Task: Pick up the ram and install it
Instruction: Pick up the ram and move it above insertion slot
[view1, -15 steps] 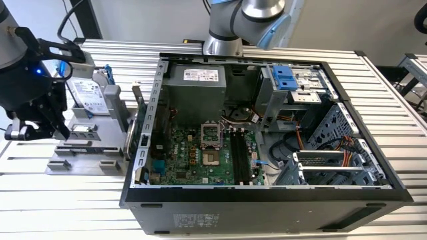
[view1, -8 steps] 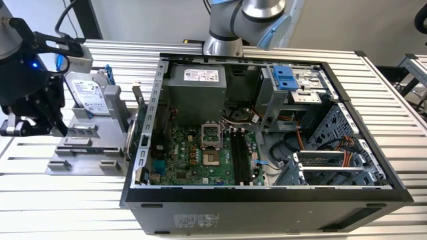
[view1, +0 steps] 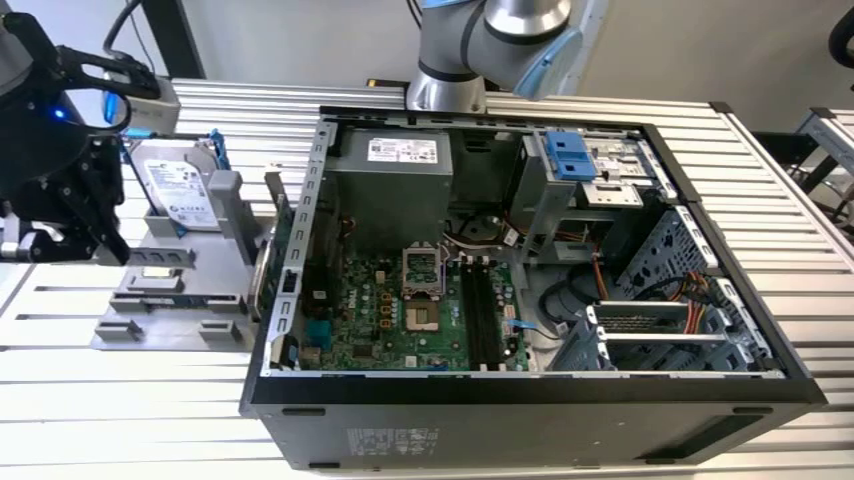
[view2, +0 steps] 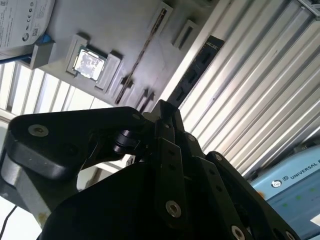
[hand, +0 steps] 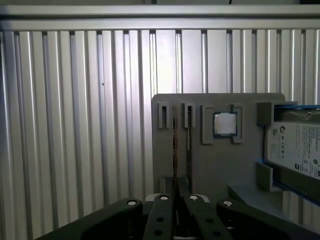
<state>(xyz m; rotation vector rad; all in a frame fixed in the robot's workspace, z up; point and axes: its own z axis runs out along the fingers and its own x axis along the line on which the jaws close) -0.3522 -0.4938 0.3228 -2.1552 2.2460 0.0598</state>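
My tool (view2: 167, 111) seemed clenched on the ram (view2: 200, 65) above the gray tray (view2: 125, 25); I had not installed it yet.

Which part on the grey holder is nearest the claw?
The ram, the thin stick on edge by the claw; processor and hard drive sit farther off.

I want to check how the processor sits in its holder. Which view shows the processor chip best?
The first wrist view: the processor chip faces the camera squarely in the gray fixture. The second wrist view shows it slanted and glary; the exterior view, at most a small pale patch.
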